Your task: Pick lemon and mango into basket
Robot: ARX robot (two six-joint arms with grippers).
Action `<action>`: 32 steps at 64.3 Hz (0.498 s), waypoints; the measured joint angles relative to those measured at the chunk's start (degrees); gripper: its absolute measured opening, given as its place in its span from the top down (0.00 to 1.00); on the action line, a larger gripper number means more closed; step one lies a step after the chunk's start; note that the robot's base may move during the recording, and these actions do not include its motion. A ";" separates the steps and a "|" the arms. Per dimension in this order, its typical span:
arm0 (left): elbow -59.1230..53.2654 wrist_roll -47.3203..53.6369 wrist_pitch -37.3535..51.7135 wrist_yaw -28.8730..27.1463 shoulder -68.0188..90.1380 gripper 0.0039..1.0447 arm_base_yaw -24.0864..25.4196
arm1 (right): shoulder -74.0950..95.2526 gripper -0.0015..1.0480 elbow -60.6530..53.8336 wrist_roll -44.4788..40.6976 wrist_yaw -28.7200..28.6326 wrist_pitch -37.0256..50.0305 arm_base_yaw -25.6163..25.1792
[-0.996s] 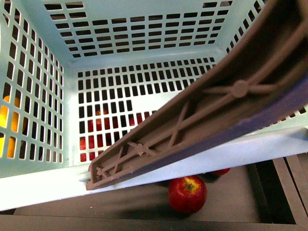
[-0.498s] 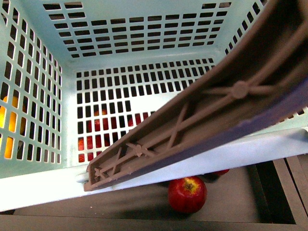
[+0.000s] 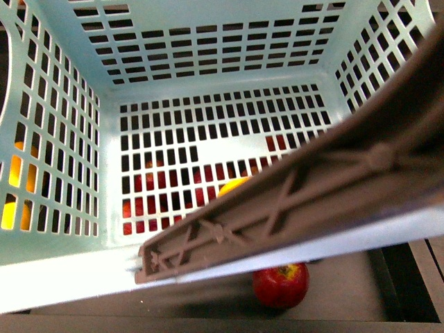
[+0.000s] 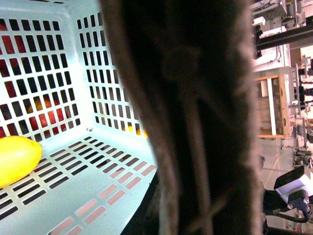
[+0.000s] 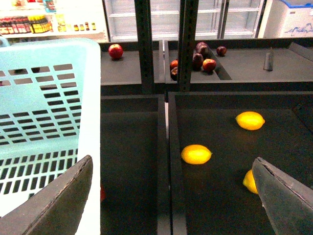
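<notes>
The aqua basket point(image 3: 208, 76) fills the front view, its brown handle point(image 3: 291, 201) slanting across it. My left gripper is shut on that handle point(image 4: 195, 122), which blocks the left wrist view and hides the fingers. A smooth orange-yellow mango point(image 4: 14, 159) lies on the basket floor, and its top shows above the handle point(image 3: 232, 186). In the right wrist view my right gripper point(image 5: 173, 205) hangs open and empty over a dark shelf tray. A lemon point(image 5: 196, 154) lies ahead of it, a second lemon point(image 5: 250, 120) farther off, and a third point(image 5: 249, 180) sits partly behind one finger point(image 5: 286, 200).
A red apple point(image 3: 281, 284) sits on the shelf under the basket's near rim, and more red fruit shows through the floor slots. Yellow fruit point(image 3: 17, 180) shows through the left wall. A divider point(image 5: 164, 161) separates the lemon tray from the basket point(image 5: 44, 122). Apples point(image 5: 116, 50) lie on the far shelf.
In the front view the basket and handle have shifted to the right and lower. A yellow fruit now shows on the basket floor, where none showed before.
</notes>
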 joint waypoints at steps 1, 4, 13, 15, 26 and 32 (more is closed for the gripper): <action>0.00 0.04 0.00 0.00 0.00 0.96 -0.04 | 0.00 0.08 0.00 0.00 -0.02 0.00 -0.02; 0.00 0.00 0.00 0.22 0.00 0.96 -0.09 | 0.00 0.08 0.00 0.00 -0.07 0.00 -0.04; 0.00 -0.07 0.02 0.35 0.00 0.96 0.09 | -0.02 0.08 -0.02 0.00 -0.07 0.00 -0.04; 0.02 0.04 0.07 0.22 0.00 0.96 0.09 | -0.02 0.08 -0.02 0.00 -0.07 0.00 -0.04; 0.02 0.04 0.07 -0.13 0.00 0.96 0.13 | -0.04 0.08 -0.07 0.00 -0.09 0.00 -0.04; 0.20 -0.04 0.07 -0.48 0.00 0.96 0.48 | -0.07 0.08 -0.24 0.00 -0.24 -0.04 -0.04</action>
